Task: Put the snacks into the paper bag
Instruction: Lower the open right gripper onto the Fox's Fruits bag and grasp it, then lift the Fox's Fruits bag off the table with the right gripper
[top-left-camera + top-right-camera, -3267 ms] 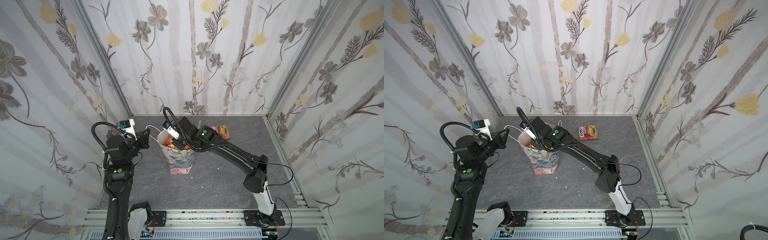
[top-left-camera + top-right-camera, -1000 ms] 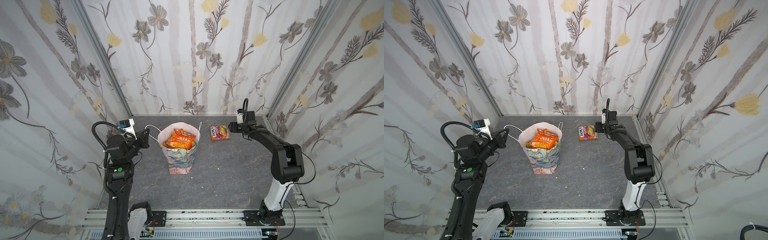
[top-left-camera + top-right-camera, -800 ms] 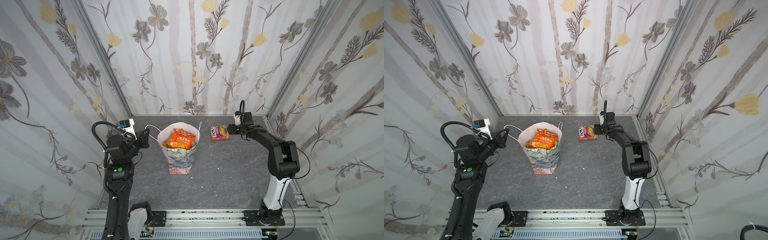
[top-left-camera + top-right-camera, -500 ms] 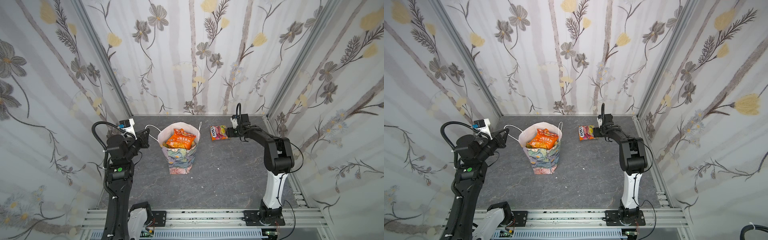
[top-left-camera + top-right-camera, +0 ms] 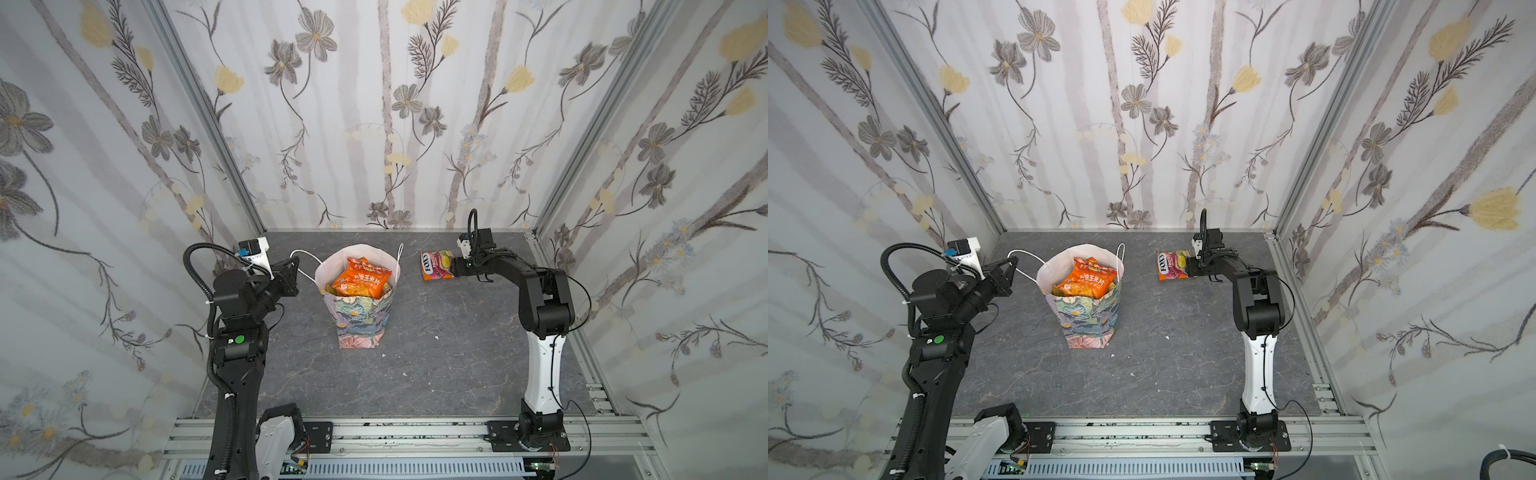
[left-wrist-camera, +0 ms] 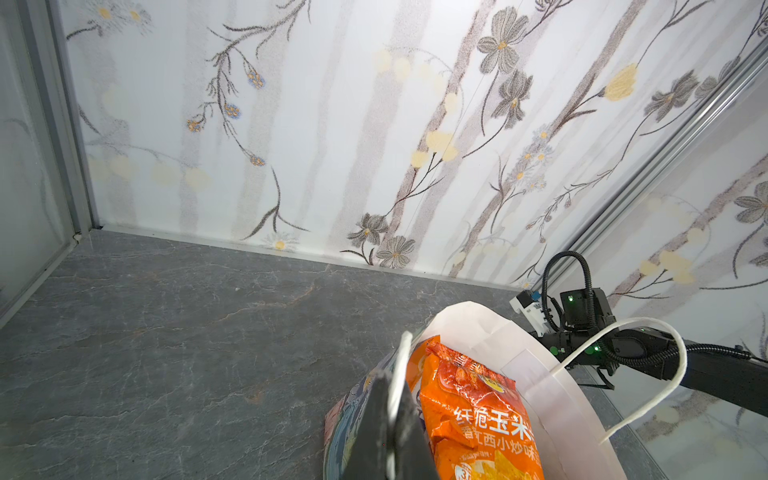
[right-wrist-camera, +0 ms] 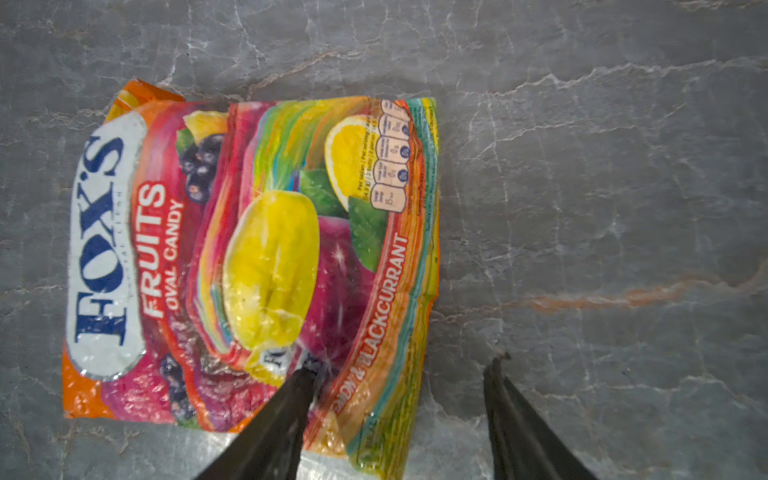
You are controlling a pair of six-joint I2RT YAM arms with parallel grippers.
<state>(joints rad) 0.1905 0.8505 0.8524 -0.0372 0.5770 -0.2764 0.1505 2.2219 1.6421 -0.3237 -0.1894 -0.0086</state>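
Right pincer sits low at the far right of the bench, its jaws spread apart astride the right edge of the flat-lying FOX'S pouch, with one finger over the wrapper and the other over bare bench. Left pincer is clamped tight on a white cord handle of the paper bag. It stands upright mid-bench, with an orange snack pack poking from its open top.
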